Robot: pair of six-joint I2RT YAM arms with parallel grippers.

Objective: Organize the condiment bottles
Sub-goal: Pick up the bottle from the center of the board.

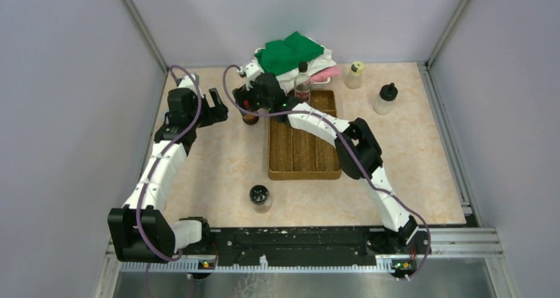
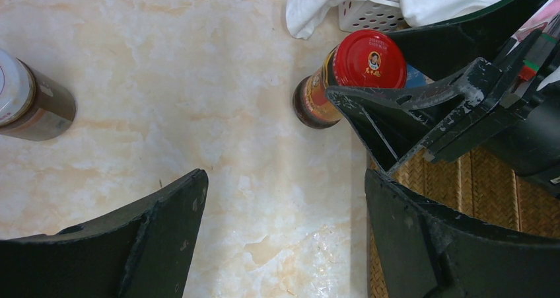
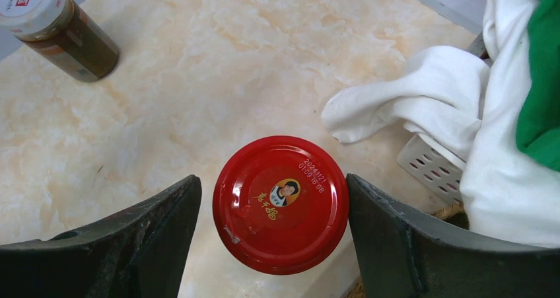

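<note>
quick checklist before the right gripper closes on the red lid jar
1. red-lidded jar upright on the table: ok
2. jar between the right gripper's jaws: ok
3. right jaws open, gap only on the left of lid: ok
4. fingers low enough to catch the jar's body: cannot tell
5. left gripper open and apart from the jar: ok
6. brown tray has bare lanes: ok

Lilac walls [image 1: 66, 80], marbled beige table [image 1: 218, 166]
</note>
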